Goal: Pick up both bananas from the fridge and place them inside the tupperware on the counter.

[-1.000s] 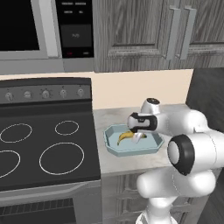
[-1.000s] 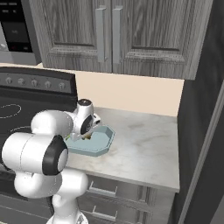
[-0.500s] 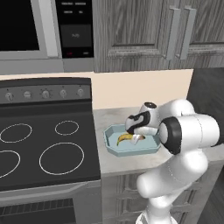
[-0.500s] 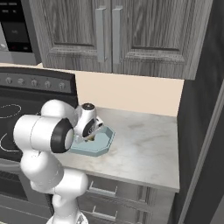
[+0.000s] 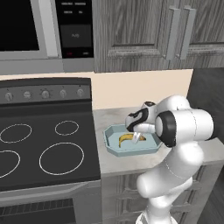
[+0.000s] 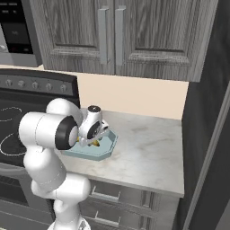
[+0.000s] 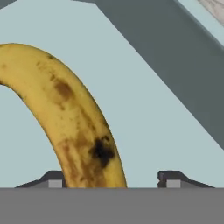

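One yellow banana (image 5: pixel 126 139) with brown spots lies in the light blue tupperware (image 5: pixel 110 147) on the grey marbled counter (image 5: pixel 131 165). My gripper (image 5: pixel 137 132) hangs low over the tray's right part, just above the banana. In the hand view the banana (image 7: pixel 74 113) curves up from between the two fingertips (image 7: pixel 173 180), close to the left one. The tips stand wide apart, so the gripper (image 7: pixel 113 180) is open. From the right base view the gripper (image 6: pixel 92 137) hovers over the tupperware (image 6: pixel 106 151). The second banana is out of view.
The black stovetop (image 5: pixel 43 144) borders the tray on the left. Dark wood cabinets (image 6: pixel 134 36) hang above the counter (image 6: pixel 148 148). A tall dark grey wall (image 6: pixel 204 117) closes the counter's right end. My arm's big elbow joint (image 5: pixel 181 127) looms right of the tray.
The arm's elbow has swung up and over toward the tray. The gripper stays over the tupperware, and the banana lies in the same spot.
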Controlling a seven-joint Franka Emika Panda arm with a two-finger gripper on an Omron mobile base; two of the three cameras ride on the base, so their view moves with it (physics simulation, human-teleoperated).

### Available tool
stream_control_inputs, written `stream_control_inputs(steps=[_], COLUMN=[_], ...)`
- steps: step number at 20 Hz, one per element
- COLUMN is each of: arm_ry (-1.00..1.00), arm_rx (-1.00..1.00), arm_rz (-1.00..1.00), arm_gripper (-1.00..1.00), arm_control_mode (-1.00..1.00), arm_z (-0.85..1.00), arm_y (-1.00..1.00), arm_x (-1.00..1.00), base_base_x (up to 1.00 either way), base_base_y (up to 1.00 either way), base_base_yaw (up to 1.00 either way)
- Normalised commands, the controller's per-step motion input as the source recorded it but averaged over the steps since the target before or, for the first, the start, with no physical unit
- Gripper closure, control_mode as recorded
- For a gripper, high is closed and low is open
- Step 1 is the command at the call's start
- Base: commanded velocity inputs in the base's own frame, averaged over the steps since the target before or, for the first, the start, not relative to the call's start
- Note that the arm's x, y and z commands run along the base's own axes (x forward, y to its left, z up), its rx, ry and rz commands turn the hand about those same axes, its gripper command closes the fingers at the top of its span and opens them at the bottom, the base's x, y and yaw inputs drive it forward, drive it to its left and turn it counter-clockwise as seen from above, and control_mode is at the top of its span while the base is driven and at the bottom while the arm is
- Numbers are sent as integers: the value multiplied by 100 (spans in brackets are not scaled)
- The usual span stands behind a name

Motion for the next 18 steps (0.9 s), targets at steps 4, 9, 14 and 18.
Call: stream_control_inputs(steps=[4, 9, 14, 18], arm_ry=[3, 0, 19, 16], arm_rx=[0, 0, 4, 13], arm_rz=[0, -1, 0, -29], arm_gripper=[-100, -100, -100, -100], arm_control_mode=[-100, -100, -100, -100], arm_z=[10, 40, 49, 56], arm_y=[0, 0, 12, 11], arm_x=[-19, -19, -13, -59], base_base_x=[0, 0, 0, 0], base_base_y=[0, 0, 0, 0], base_base_yaw=[0, 0, 0, 0])
